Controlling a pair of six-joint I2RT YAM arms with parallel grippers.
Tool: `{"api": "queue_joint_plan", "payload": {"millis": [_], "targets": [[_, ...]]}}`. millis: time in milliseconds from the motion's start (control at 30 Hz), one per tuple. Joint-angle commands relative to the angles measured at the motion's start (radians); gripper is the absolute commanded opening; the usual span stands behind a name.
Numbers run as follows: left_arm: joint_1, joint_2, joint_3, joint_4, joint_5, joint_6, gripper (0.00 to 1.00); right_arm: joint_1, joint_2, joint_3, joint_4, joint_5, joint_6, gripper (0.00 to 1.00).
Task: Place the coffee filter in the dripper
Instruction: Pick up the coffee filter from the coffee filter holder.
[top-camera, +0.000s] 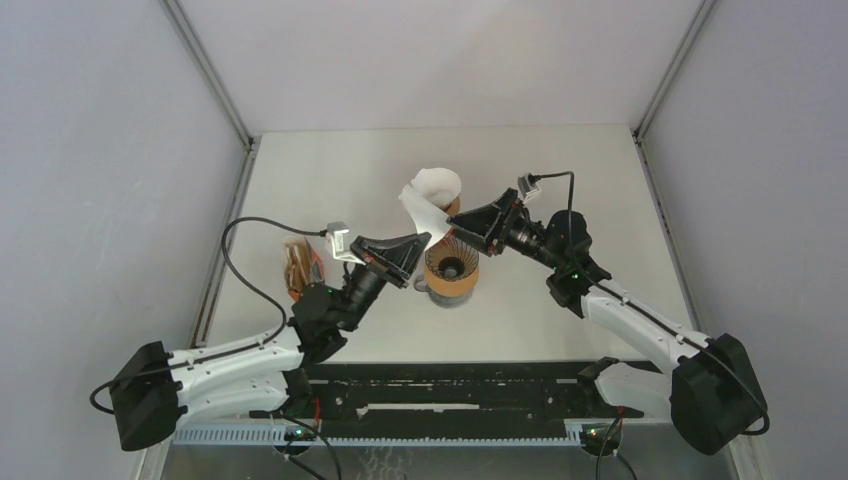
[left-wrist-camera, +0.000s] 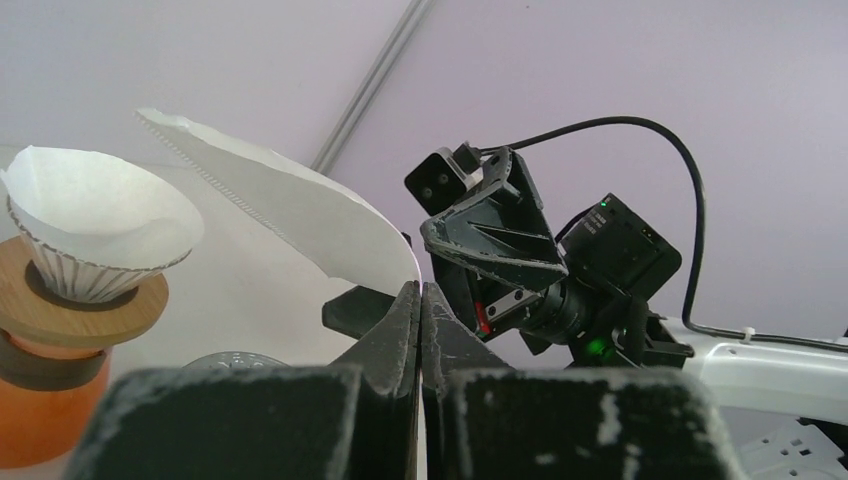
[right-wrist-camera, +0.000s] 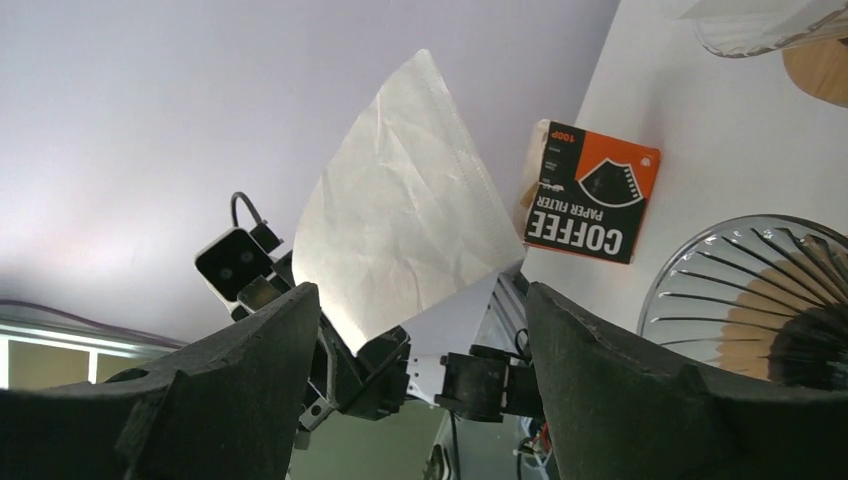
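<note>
The coffee filter (top-camera: 420, 207) is held up in the air by the left pincer (top-camera: 422, 243), clamped shut on its lower edge, near the dripper (top-camera: 450, 268) but not in it. The pinched edge is hidden between the jaws. The right pincer (top-camera: 455, 228) is spread wide beside it, gripping nothing. On the packet (right-wrist-camera: 595, 195), "COFFEE PAPER FILTER" and "100P" can be read; the finer print cannot.

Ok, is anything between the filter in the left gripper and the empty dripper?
Nothing visible. The filter, pinched by the left gripper, hangs just up from the open dripper; the open right gripper crowds its far rim.
</note>
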Motion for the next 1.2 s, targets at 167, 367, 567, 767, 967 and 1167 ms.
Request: {"api": "queue_joint_plan", "payload": {"millis": [167,367,567,767,967,1167], "targets": [[-0.002,0.020,0.032,0.094,0.053,-0.030,0.00,0.021,0.050,0.009,0.162,0.001,0.125,0.82],[-0.008,0.035,0.034,0.099,0.070,-0.038,0.00,0.025,0.083,0.009,0.236,-0.016,0.173,0.78],[-0.011,0.033,0.018,0.105,0.070,-0.054,0.00,0.020,0.094,0.017,0.270,-0.037,0.173,0.70],[-0.012,0.037,-0.009,0.099,0.079,-0.088,0.00,0.004,0.082,0.017,0.293,-0.046,0.163,0.52],[-0.013,0.016,-0.029,0.078,0.061,-0.095,0.00,0.000,0.065,0.017,0.281,-0.051,0.131,0.36],[-0.012,-0.019,-0.052,0.044,0.034,-0.108,0.12,-0.014,0.041,0.017,0.262,-0.056,0.081,0.18]]}}
